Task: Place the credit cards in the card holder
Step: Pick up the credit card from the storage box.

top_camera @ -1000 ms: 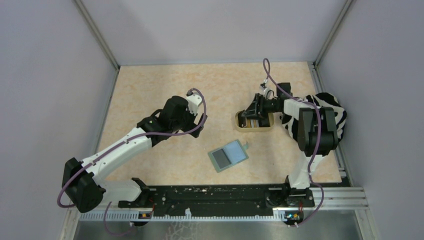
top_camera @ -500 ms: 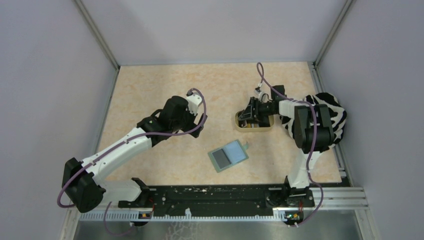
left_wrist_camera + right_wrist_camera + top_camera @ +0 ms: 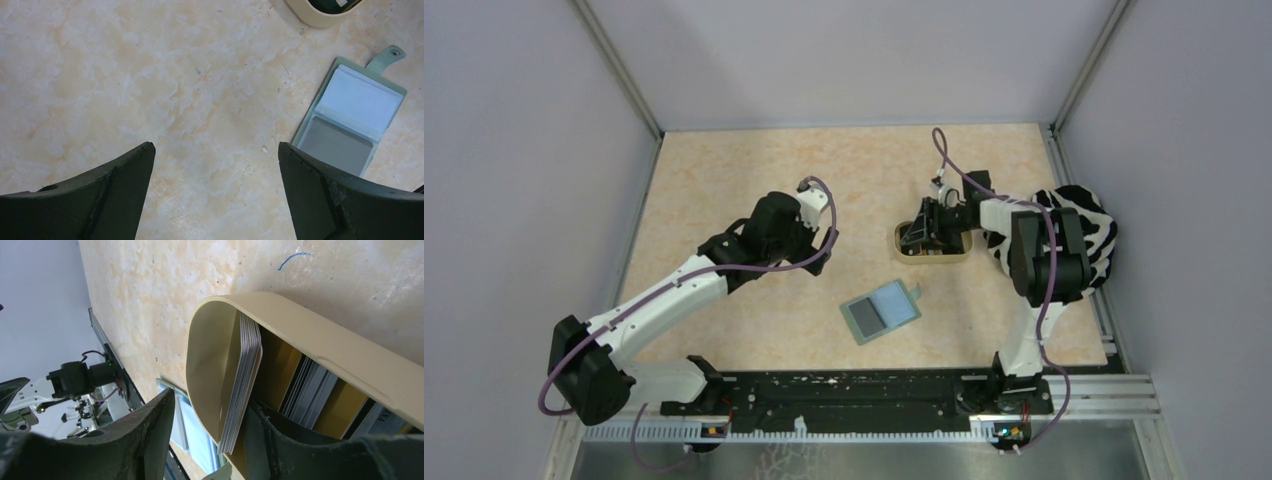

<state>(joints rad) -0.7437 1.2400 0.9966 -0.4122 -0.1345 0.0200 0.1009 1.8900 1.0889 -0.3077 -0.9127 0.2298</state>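
1. My left gripper [image 3: 215, 150] hangs over the tabletop [image 3: 754, 170], fingers spread wide.
2. My right gripper [image 3: 210, 405] has its half-parted fingers astride the tray [image 3: 325, 350] end wall and the credit cards [image 3: 245, 370] stacked against it.
3. The card holder [image 3: 881, 312] lies open toward the near edge.

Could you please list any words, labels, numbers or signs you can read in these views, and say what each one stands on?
No text can be read in full.
Credit card lying in the tray, right wrist view: a few pale letters, "MA" readable.
Credit card in the tray, left wrist view: a white mark, too small to read.
Card holder: no lettering visible.
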